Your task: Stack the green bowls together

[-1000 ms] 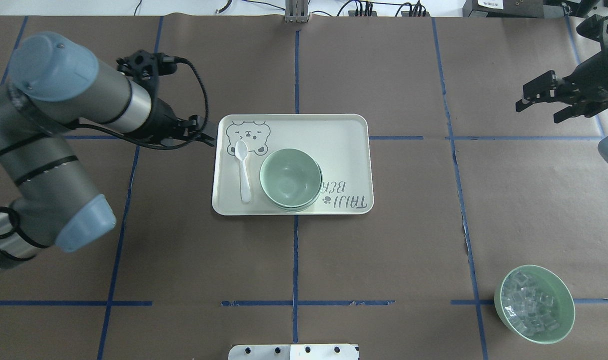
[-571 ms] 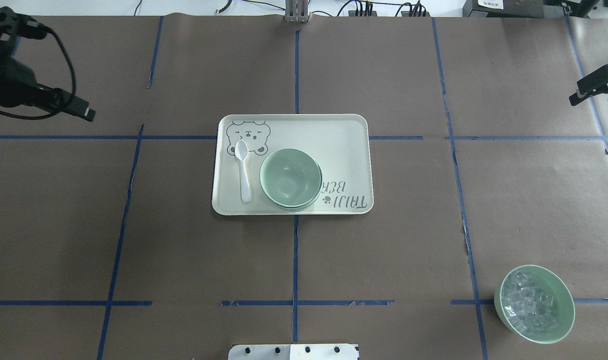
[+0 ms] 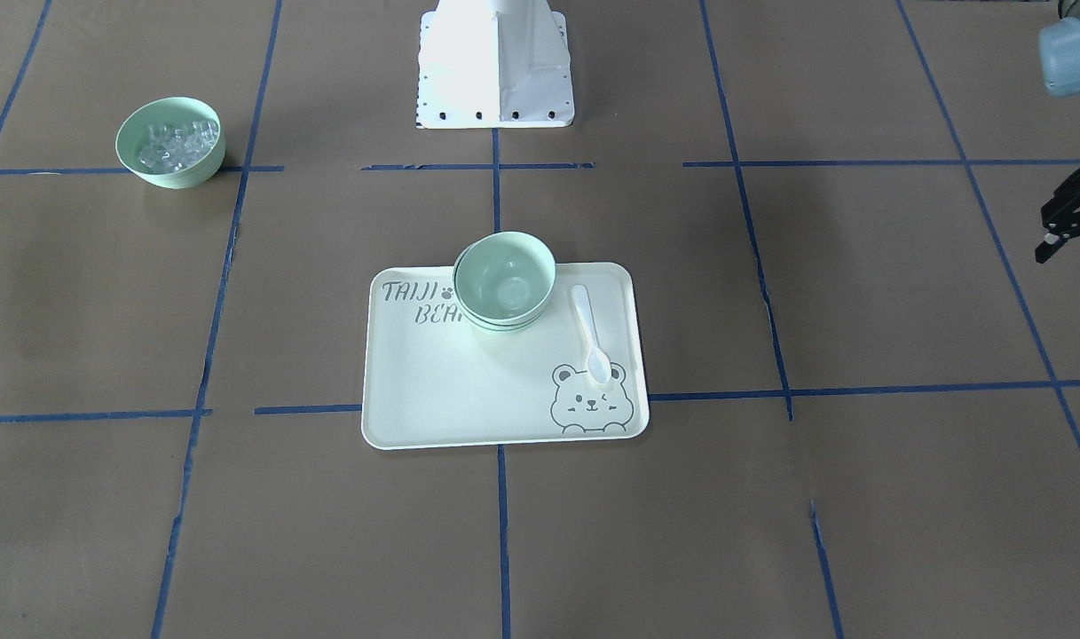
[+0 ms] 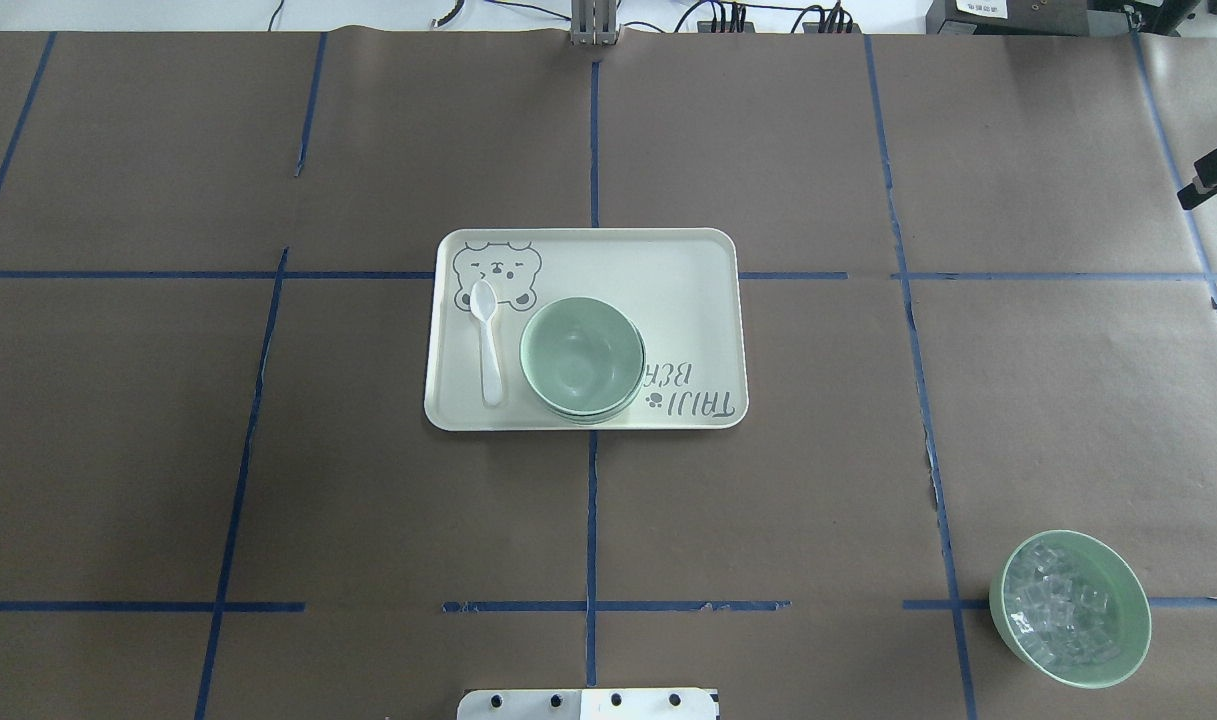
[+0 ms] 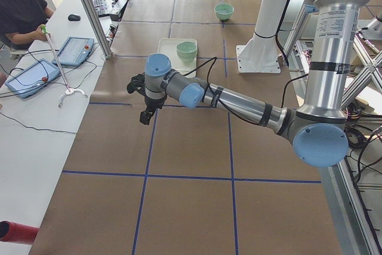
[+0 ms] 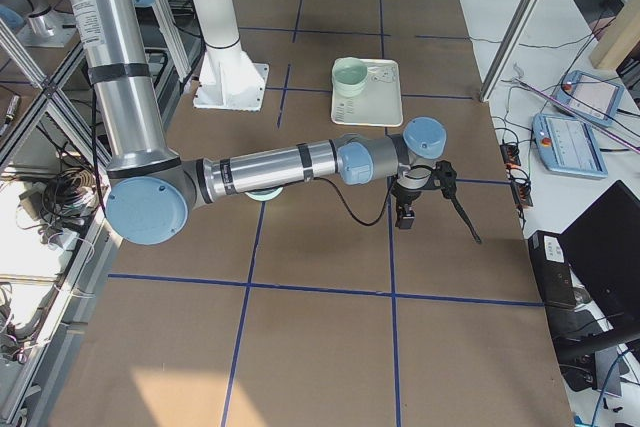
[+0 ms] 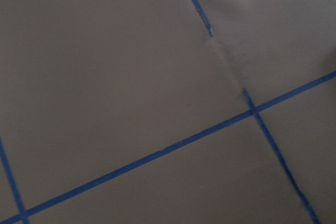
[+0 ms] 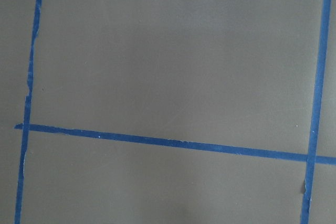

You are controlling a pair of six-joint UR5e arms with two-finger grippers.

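1. Green bowls (image 4: 582, 358): nested into one upright stack, mouths up. The lower rims show as thin bands beneath the top bowl. The same stack shows in the front view (image 3: 504, 282) and, small, from the left end (image 5: 187, 50).
2. The stack stands on the bear-print tray (image 4: 688, 250), by the long edge nearest my base, and covers part of the lettering.
3. White plastic spoon (image 4: 487, 345): lies on the tray just beside the stack, on my left of it, not touching. Its scoop rests on the bear's face.
4. My left gripper (image 3: 1065, 224): out at my far left over bare paper, well apart from the tray. From the left end (image 5: 145, 111) it points down at the table. How far its fingers are parted I cannot tell. I see nothing held in them.
5. My right gripper (image 4: 1213, 180): only a black sliver at the overhead view's edge. From the right end (image 6: 412, 209) it hangs over the paper at my far right, well apart from the tray. Its opening I cannot tell. No bowl in it.
6. Both wrist cameras show only the brown paper table cover (image 8: 168, 51) crossed by blue tape lines (image 8: 168, 142).
7. Green bowl of clear cubes (image 4: 1069, 608): stands alone at my near right, well apart from the tray.
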